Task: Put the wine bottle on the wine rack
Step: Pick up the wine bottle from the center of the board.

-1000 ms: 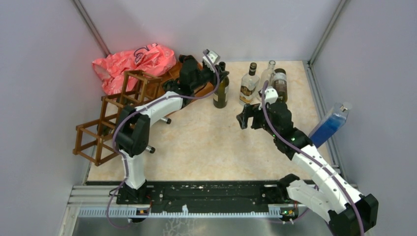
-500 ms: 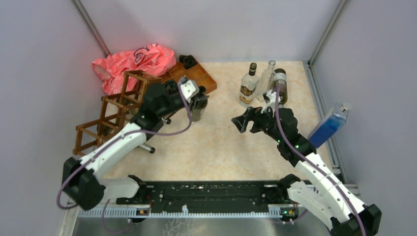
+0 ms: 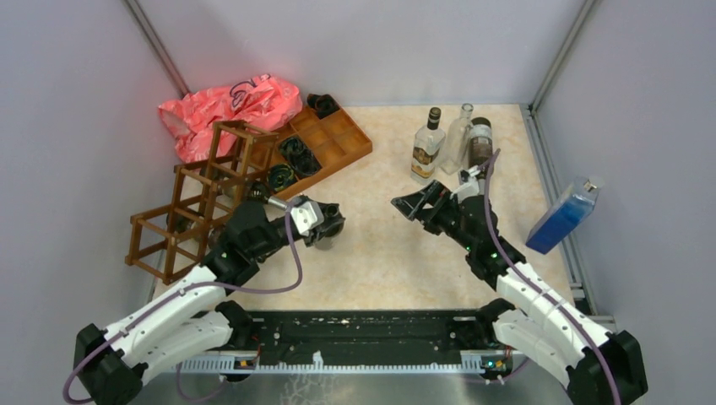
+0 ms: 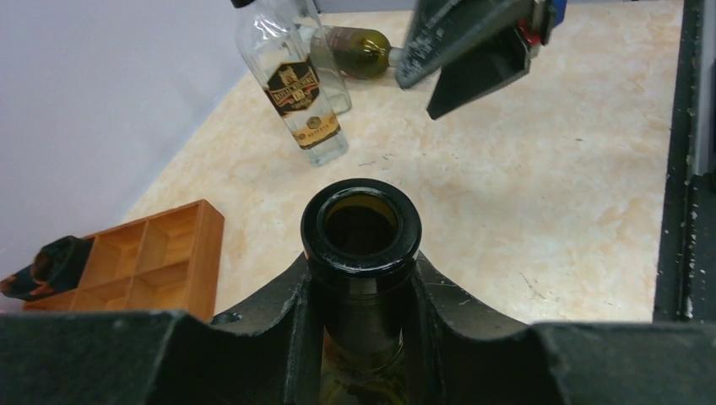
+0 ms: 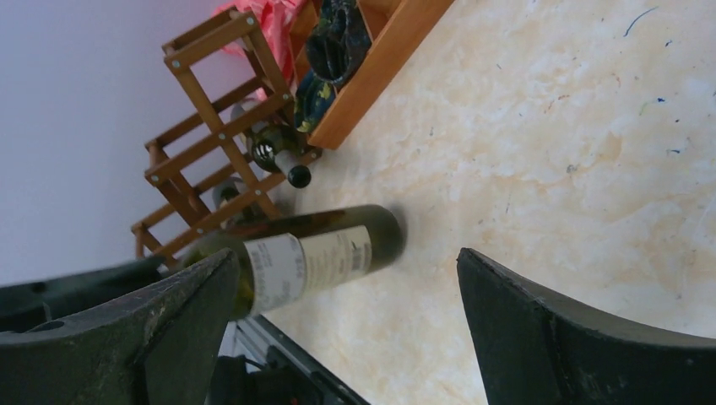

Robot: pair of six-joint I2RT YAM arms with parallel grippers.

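Note:
The wine bottle (image 3: pixel 328 226) is dark green glass with a pale label (image 5: pixel 308 258). My left gripper (image 3: pixel 309 221) is shut on its neck, and its open mouth (image 4: pixel 361 223) sticks out just past the fingers (image 4: pixel 279 312). It hangs tilted over the table, just right of the wine rack (image 3: pixel 201 196), a dark brown open frame at the left wall (image 5: pixel 221 139). My right gripper (image 3: pixel 412 205) stands wide open and empty, a short way right of the bottle, which shows between its fingertips (image 5: pixel 342 260).
An orange-brown compartmented tray (image 3: pixel 333 135) lies behind the rack, with a pink bag (image 3: pixel 230 103) beside it. Another bottle (image 5: pixel 279 160) lies in the rack. Two bottles (image 3: pixel 429 142) stand and one lies at the back right, and a blue bottle (image 3: pixel 561 218) leans on the right wall.
My left arm has pulled the wine bottle from the back by the tray toward the front, beside the rack. My right gripper has opened wider and shifted left.

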